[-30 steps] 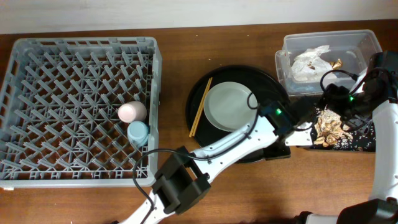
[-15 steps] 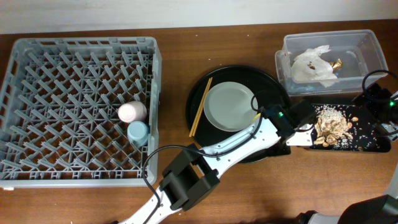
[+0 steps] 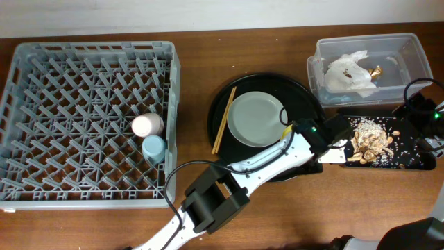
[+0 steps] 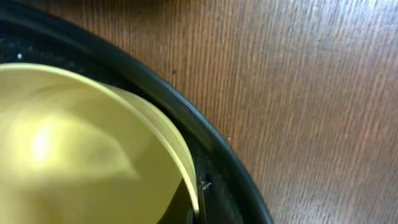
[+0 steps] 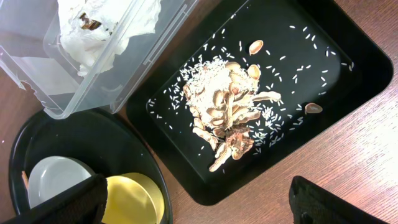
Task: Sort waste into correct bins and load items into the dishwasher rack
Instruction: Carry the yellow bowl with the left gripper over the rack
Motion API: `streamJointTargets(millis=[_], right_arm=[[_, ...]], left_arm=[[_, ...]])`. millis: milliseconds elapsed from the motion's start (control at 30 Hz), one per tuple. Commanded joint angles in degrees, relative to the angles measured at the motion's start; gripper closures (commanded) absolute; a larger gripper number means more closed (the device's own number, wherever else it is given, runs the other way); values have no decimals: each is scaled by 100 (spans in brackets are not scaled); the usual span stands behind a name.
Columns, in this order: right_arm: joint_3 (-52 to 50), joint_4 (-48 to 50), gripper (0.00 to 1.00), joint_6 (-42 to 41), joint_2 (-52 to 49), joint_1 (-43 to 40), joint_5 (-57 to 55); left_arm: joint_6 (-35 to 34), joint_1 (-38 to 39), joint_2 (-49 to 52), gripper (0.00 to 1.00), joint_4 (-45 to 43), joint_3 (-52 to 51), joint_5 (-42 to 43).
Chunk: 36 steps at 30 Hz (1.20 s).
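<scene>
The yellow bowl sits at the right of the round black tray, beside the pale green plate and the chopsticks. My left gripper is shut on the bowl's rim, and its fingers barely show. My right gripper hangs open above the right end of the flat black tray, which holds the food scraps. The tissue lies in the clear tub. A pink cup and a light-blue cup stand in the grey rack.
The round black tray lies between the rack and the two bins, its rim close to the flat black tray. My left arm crosses the table's front toward it. Bare wood shows along the front edge.
My right arm has drawn back from over the flat black tray to the right edge. The left gripper has closed on the yellow bowl's rim.
</scene>
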State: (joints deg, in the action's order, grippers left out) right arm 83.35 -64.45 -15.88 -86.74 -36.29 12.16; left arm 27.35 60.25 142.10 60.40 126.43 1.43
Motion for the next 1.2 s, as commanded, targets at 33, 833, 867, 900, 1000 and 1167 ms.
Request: streamJointTargets(millis=[33,833,867,900,1000,1167], right_arm=[[-22,-2,6,-2,13,-9,74],[-22,-17,6,61,13,-4,76],[-22,-9,6,61,13,-4,76],[-22,-7,6,59,13,-4,76],[-22,-7,6,61,13,-4,76],[-22,-9,6,61,13,-4,74]], left_arm=[[-118,-17,50,100,643,675,-35],[-1150,-6948,332,100,3617,4784,7090],[-1222,-7197,457,100,3630,4782,7477],[-1311,-7324,546,100,3630,4782,7683],[-1591,-7648,1054,100,3630,4782,8454],[-2070,-7508,1895,100,3633,4782,8878]])
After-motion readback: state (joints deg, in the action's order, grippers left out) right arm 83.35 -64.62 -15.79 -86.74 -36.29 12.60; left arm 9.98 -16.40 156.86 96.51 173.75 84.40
